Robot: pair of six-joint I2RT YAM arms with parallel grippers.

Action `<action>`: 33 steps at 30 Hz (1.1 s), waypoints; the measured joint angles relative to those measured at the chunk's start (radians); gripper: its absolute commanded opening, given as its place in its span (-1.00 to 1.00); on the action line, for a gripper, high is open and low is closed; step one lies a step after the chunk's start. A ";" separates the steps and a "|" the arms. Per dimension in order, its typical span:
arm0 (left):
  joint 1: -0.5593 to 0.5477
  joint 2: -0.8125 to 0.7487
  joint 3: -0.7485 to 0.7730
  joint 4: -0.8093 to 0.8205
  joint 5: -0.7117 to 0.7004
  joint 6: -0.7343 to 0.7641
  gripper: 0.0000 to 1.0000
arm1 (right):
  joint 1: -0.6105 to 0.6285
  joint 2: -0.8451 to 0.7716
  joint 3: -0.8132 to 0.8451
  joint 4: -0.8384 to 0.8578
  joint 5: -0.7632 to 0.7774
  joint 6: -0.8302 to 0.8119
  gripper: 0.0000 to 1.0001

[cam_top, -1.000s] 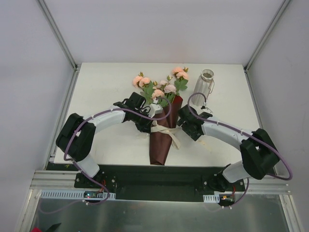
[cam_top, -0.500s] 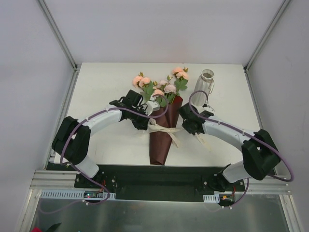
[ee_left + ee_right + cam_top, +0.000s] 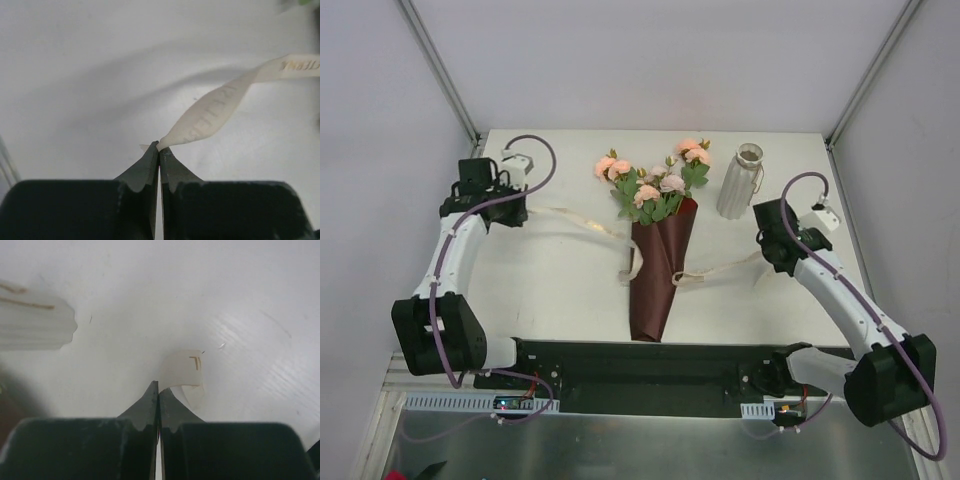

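Pinches one end of cream ribbon (image 3: 215, 107) tight in left claw (image 3: 159, 150), at far left of table (image 3: 545, 290). Clamps other end in right claw (image 3: 159, 388), near white vase (image 3: 740, 182). Spans ribbon, sagging, under brown-wrapped bouquet (image 3: 655, 275) at table centre.

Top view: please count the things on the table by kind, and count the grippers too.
Bouquet: 1
Ribbon: 1
Vase: 1
Grippers: 2 (left gripper, right gripper, each shut on one end of the ribbon)
Total: 5
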 measured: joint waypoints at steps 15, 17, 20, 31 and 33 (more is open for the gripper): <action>0.169 -0.068 -0.050 -0.094 -0.124 -0.008 0.98 | 0.212 -0.082 0.099 -0.120 0.166 -0.369 0.93; 0.169 -0.111 -0.049 -0.116 -0.095 -0.010 0.98 | 0.449 -0.054 0.130 -0.111 0.159 -0.467 0.93; 0.169 -0.166 -0.043 -0.156 -0.036 -0.018 0.98 | 0.703 0.015 0.189 -0.108 0.155 -0.578 0.93; 0.169 -0.167 -0.051 -0.235 0.052 -0.053 0.98 | 1.171 0.509 0.320 -0.026 0.179 -0.885 0.93; 0.169 -0.167 -0.056 -0.237 0.052 -0.054 0.98 | 1.172 0.557 0.320 0.003 0.179 -0.926 0.93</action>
